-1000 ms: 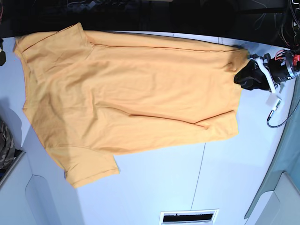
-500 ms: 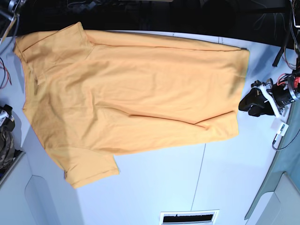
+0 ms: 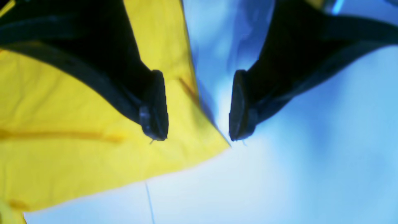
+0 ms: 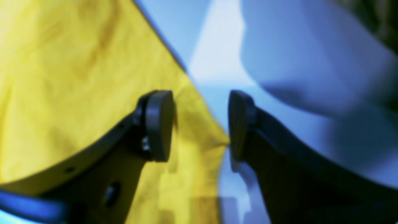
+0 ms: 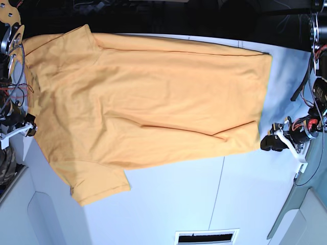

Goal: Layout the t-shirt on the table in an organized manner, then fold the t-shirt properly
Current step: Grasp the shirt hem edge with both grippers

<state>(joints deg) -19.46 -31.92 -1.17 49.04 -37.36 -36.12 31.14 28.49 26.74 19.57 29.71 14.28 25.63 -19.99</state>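
base view: the shirt [image 5: 148, 102] lies spread on the white counter [image 5: 204, 204], its long axis running from 9 o'clock (collar and sleeves) to 3 o'clock (hem). the left hand [image 5: 269, 143] sits at the 3 o'clock end, just off the near hem corner; in its wrist view its pads stand apart with nothing between them, one over the cloth and one over bare counter, the corner tip lying between. the right hand [image 4: 200, 126] sits at the 9 o'clock end, its pads likewise apart and straddling a shirt edge without clamping it. each hand is thus nearest one end of the long axis. a diagonal crease runs toward the near hem corner. open counter lies toward 6 o'clock, crossed by a thin seam; the 12 o'clock edge of the shirt lies close to the counter's far edge, leaving little room there.
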